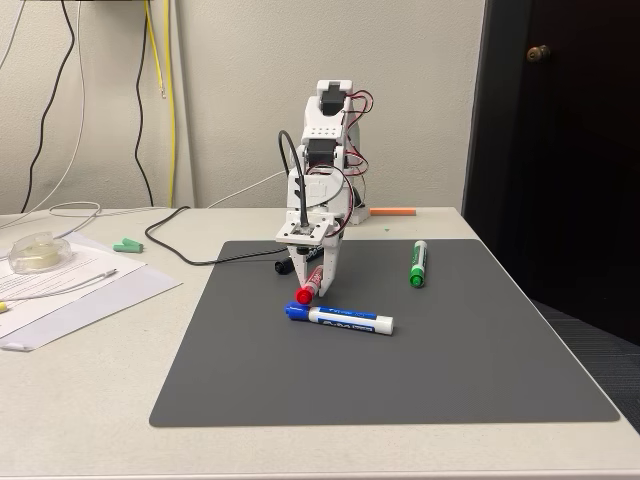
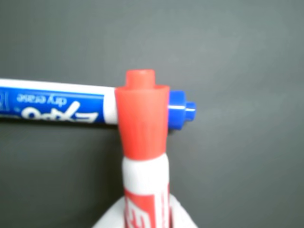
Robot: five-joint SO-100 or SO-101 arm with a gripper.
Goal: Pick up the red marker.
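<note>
A large dark grey mat [image 1: 400,340] is spread over a pale table [image 1: 90,400], and the white arm [image 1: 325,170] is seen folded forward onto the mat's far half in the fixed view. The gripper [image 1: 313,275] is brought down close to the mat, and its jaws are clenched on the red marker [image 1: 309,285], whose white barrel is pinched between them with the red cap pointing out toward the camera. Whether the cap is touching the mat or is just clear of it cannot be told. In the wrist view the red marker [image 2: 144,142] is seen crossing over the blue-capped marker [image 2: 85,107], which lies flat just in front of it in the fixed view [image 1: 340,317]. A green marker [image 1: 418,263] is laid well apart to the right on the mat, and some papers [image 1: 70,285] are left on the table at the left. The main risk is judged to be a slip: the barrel is smooth and appears to be held near its cap, so the rear end could be tipped down by its own weight as it is raised. The blue-capped marker could also be knocked or rolled if the red cap is dragged forward rather than lifted straight up.
</note>
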